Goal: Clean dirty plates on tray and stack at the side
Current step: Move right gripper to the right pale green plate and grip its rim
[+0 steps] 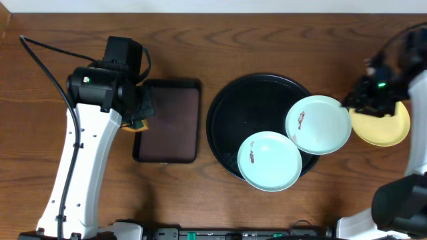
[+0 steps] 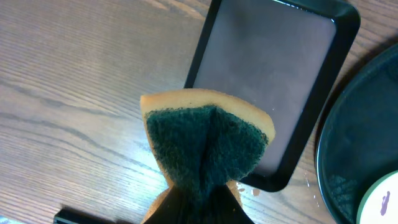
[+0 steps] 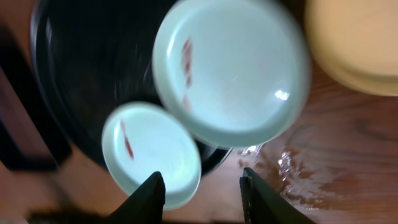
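The left fingers (image 2: 198, 205) are clamped on a sponge (image 2: 205, 146), pinching it so the dark green scrub face folds toward the camera with the orange foam behind. They hang above the counter (image 2: 74, 93) at the left edge of the rectangular brown tray (image 2: 261, 74), well apart from the plates.

The round black tray (image 1: 250, 100) sits right of centre. 2 mint plates lie partly on it, and both overhang its rim. The lower mint plate (image 1: 269, 161) juts past the near edge and the right mint plate (image 1: 318, 124) past the right edge. Each carries 1 reddish-brown smear. Their rims overlap, and the right one seems to ride on top, though the blurred wrist view leaves that unsure.

The yellow plate (image 1: 383, 125) lies on the counter just beside the right mint plate, off the black tray.

The right fingers (image 3: 203, 186) are spread apart with nothing between them, above the right edge of the right mint plate. A wet patch (image 3: 292, 168) glistens on the wood near that plate.
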